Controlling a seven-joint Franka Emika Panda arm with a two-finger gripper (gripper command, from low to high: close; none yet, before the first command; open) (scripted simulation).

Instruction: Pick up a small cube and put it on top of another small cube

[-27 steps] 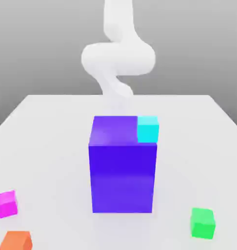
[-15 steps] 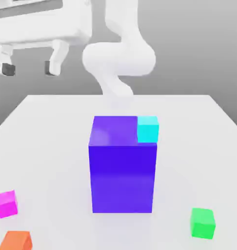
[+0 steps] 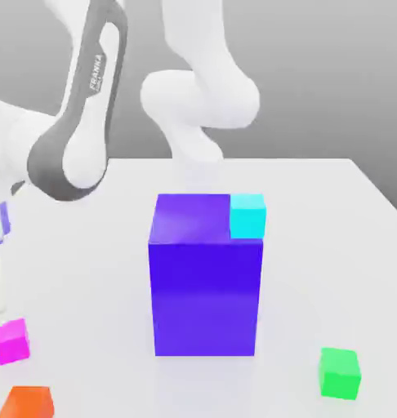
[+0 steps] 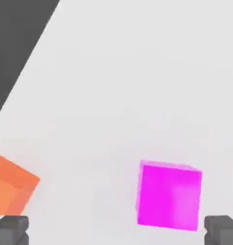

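Magenta cube rests on the white table at the exterior view's left, an orange cube near it. The gripper hangs over the table, fingers spread wide, holding nothing. The blue-violet block stands centrally, a cyan cube on top of it. The green cube sits at the right.

Magenta cube sits flat on table right below my hand, betw. my fingertips, not touched. Green cube upright, well away from me.
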